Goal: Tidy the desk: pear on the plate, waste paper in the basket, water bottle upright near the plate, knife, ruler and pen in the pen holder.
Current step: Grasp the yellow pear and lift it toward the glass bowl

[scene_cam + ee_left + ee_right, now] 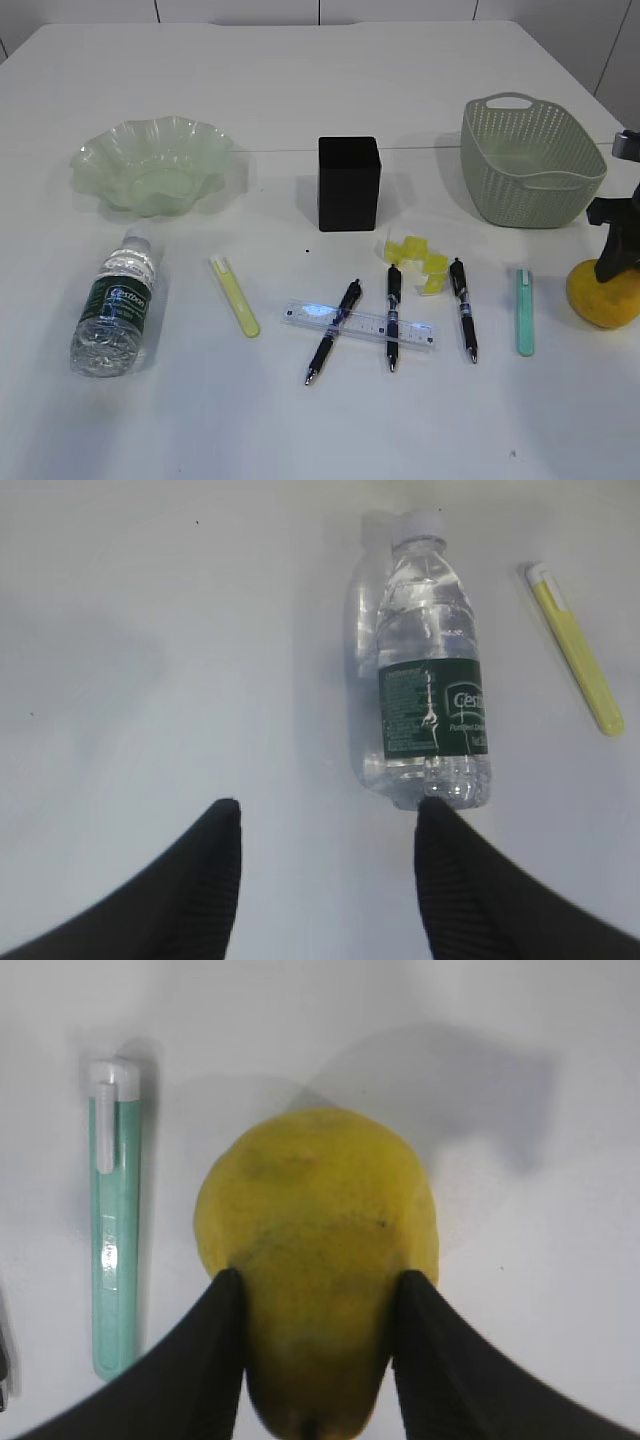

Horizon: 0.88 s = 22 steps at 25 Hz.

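Observation:
My right gripper [320, 1282] is part open around the yellow pear [315, 1190], which rests on the table at the right edge [603, 295]. My left gripper [328, 815] is open and empty, high above the table and well clear of the water bottle [430, 670], which lies on its side at the front left [117, 305]. The green wavy plate [150, 165] is at the back left. The black pen holder [348, 183] stands in the middle. The clear ruler [360, 323] lies under two of three black pens [392, 315]. Crumpled yellow paper [417, 260] lies behind them.
A green basket [530, 160] stands at the back right. A yellow knife [234, 296] lies right of the bottle and also shows in the left wrist view [577, 660]. A teal knife [524, 311] lies left of the pear and shows in the right wrist view [115, 1230].

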{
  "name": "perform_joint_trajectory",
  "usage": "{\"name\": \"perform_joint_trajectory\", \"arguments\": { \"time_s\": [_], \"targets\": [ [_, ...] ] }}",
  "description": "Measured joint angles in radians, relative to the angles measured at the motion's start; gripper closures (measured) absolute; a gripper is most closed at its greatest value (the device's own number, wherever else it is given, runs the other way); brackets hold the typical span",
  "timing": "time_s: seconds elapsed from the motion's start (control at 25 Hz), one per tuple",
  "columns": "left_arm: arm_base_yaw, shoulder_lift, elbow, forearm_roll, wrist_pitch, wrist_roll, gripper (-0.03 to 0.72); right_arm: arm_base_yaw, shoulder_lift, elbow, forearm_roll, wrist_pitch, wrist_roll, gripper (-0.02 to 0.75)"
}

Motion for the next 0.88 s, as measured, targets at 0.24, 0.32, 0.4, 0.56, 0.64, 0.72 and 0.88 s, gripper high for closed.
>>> {"name": "perform_joint_trajectory", "arguments": {
  "time_s": [0.24,0.32,0.4,0.56,0.64,0.72,0.88],
  "targets": [
    [0.0,0.0,0.0,0.0,0.0,0.0,0.293,0.0,-0.004,0.0,0.022,0.0,-0.008,0.458],
    [0.0,0.0,0.0,0.0,0.0,0.0,0.293,0.0,-0.019,0.0,0.035,0.006,-0.021,0.47],
    [0.0,0.0,0.0,0.0,0.0,0.0,0.293,0.0,-0.046,0.0,0.049,0.009,-0.033,0.477],
    [0.0,0.0,0.0,0.0,-0.002,0.0,0.293,0.0,-0.083,0.0,0.06,0.028,-0.045,0.48],
    [0.0,0.0,0.0,0.0,-0.002,0.012,0.293,0.0,-0.097,0.0,0.085,0.048,-0.064,0.482],
    [-0.003,0.0,0.0,0.0,-0.002,0.032,0.293,0.0,-0.122,0.0,0.135,0.067,-0.096,0.483],
    [-0.007,0.0,0.0,-0.01,-0.002,0.078,0.293,0.004,-0.192,0.0,0.233,0.106,-0.147,0.483]
  ]
}}
